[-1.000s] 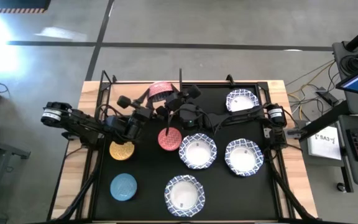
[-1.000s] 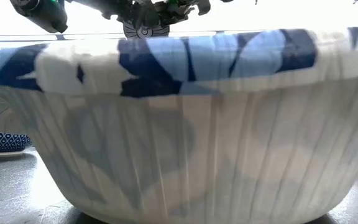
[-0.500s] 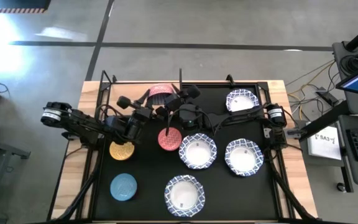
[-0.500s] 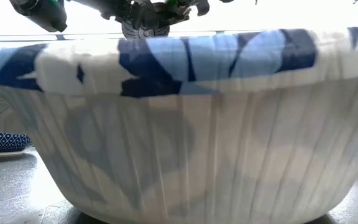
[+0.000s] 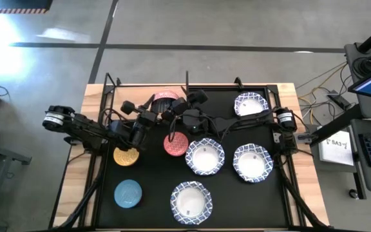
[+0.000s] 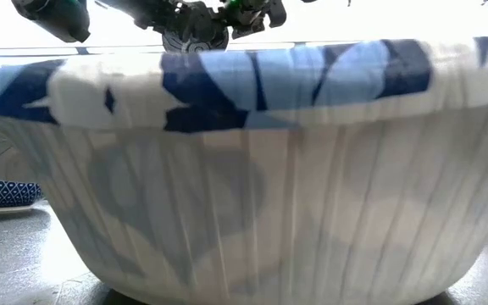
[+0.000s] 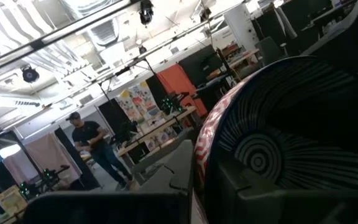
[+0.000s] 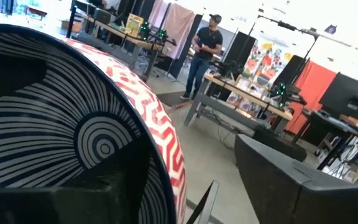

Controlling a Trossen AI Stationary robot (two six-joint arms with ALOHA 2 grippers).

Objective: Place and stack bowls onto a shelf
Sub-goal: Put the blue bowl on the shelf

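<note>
Seen from above, both end effectors crowd one red-patterned bowl [image 5: 166, 96] at the mat's far edge, the left end effector [image 5: 152, 116] and the right end effector [image 5: 182, 111] blocking approach there. Three white bowls [image 5: 204, 156] fill the middle right. Open mat [image 5: 150, 180] lies between the blue bowl [image 5: 128, 193] and the nearest white bowl [image 5: 190, 200].

Filling nearly the whole frame: white bowl [image 6: 252, 169], ribbed wall, blue patterned rim. Another blue-patterned bowl [image 6: 2, 191] low at far left on dark tabletop [image 6: 7, 254]. Dark arm parts [image 6: 193, 21] above the rim.
</note>
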